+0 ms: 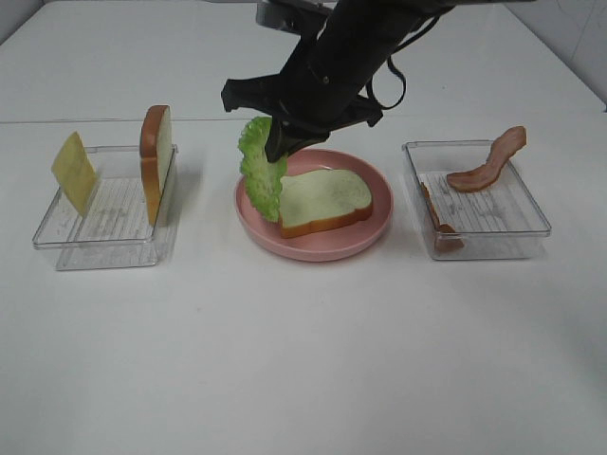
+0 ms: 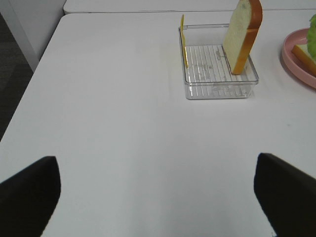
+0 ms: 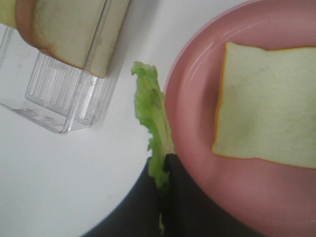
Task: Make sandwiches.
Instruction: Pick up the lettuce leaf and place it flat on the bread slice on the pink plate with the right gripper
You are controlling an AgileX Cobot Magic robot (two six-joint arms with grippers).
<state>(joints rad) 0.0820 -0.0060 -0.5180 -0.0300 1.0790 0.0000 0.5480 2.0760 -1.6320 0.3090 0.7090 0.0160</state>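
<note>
A green ruffled toy lettuce leaf (image 1: 258, 169) is grasped by the black right gripper (image 1: 283, 150), whose jaws are clenched on one edge of the leaf. The leaf is held hanging down at the left rim of the round pink plastic plate (image 1: 313, 250), which is set in the middle of the white table (image 1: 303, 370). Whether the leaf touches the rim cannot be told. One white toy bread slice with brown crust (image 1: 324, 201) is laid flat on the plate, just beside the leaf.

On the left, well apart from the plate, a clear ribbed plastic tray (image 1: 104, 239) is placed. In it a second crusted bread slice (image 1: 156, 161) is stood upright against the wall nearer the plate. A yellow square cheese slice (image 1: 74, 172) is leaned on the opposite wall.

On the right a second clear tray (image 1: 493, 242) is found, in which reddish-brown wavy bacon strips (image 1: 488, 161) are kept. One strip is propped over the far edge and another is laid along the wall nearer the plate.

The left gripper (image 2: 157, 168) is released. Its two dark fingers (image 2: 29, 192) are spread wide above the bare table, and the left tray is seen ahead of it.
</note>
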